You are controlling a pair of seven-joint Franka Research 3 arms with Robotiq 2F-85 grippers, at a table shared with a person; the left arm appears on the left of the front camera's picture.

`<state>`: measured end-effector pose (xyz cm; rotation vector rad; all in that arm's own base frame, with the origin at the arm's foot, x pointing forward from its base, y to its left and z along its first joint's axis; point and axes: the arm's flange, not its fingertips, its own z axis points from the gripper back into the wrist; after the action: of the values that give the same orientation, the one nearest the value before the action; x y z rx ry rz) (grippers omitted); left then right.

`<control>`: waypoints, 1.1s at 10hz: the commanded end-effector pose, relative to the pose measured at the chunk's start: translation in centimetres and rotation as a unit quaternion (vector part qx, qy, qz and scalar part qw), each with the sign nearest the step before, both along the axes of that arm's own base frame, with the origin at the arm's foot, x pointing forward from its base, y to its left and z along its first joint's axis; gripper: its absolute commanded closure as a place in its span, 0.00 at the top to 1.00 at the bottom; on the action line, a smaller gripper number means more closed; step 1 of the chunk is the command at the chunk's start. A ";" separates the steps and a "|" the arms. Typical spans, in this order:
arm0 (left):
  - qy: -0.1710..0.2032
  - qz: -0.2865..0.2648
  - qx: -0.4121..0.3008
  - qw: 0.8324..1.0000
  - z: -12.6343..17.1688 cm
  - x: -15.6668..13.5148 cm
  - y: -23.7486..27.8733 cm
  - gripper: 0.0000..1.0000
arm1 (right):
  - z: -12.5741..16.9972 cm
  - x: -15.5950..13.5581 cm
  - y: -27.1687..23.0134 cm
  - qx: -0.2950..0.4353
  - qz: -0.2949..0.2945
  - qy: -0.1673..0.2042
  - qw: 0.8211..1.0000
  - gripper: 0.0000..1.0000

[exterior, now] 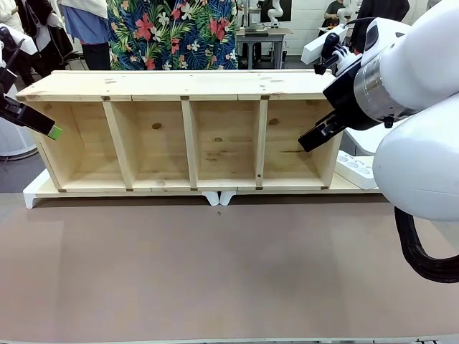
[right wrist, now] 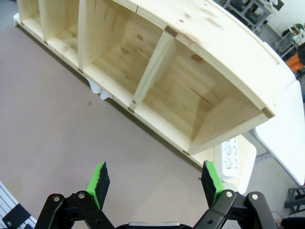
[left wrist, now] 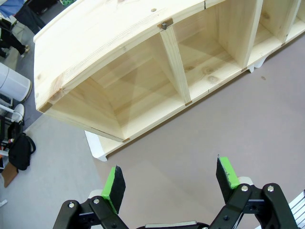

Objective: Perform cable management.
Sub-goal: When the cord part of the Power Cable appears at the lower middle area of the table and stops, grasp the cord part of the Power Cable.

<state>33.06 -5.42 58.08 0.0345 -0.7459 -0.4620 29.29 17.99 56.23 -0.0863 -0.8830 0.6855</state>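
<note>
The cable is out of view. My left gripper (exterior: 44, 127) hangs at the far left beside the end of the wooden shelf (exterior: 186, 86); in the left wrist view it (left wrist: 171, 179) is open above the brown table, nothing between its green pads. My right gripper (exterior: 315, 136) hovers in front of the shelf's rightmost compartment. From its own wrist camera, this gripper (right wrist: 155, 179) stands open and empty over the table.
The shelf has four open compartments and lies along the table's far side on white feet. A white power strip (exterior: 355, 168) (right wrist: 230, 155) sits at the shelf's right end. A person in a floral shirt (exterior: 172, 32) stands behind. The brown table (exterior: 215, 272) spreads in front.
</note>
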 end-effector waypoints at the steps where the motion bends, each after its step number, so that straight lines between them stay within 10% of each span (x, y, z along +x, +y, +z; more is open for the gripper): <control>1: -0.004 0.000 0.000 1.000 0.1 -0.1 -0.1 1.00 | 0.0 0.0 -0.1 -0.003 0.000 -0.002 1.000 1.00; 11: -0.004 0.000 0.000 1.000 0.1 -0.1 -0.1 1.00 | 0.0 0.0 -0.1 -0.003 0.000 -0.002 1.000 1.00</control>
<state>33.06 -5.42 58.08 0.0345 -0.7459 -0.4620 29.29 17.99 56.23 -0.0863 -0.8830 0.6855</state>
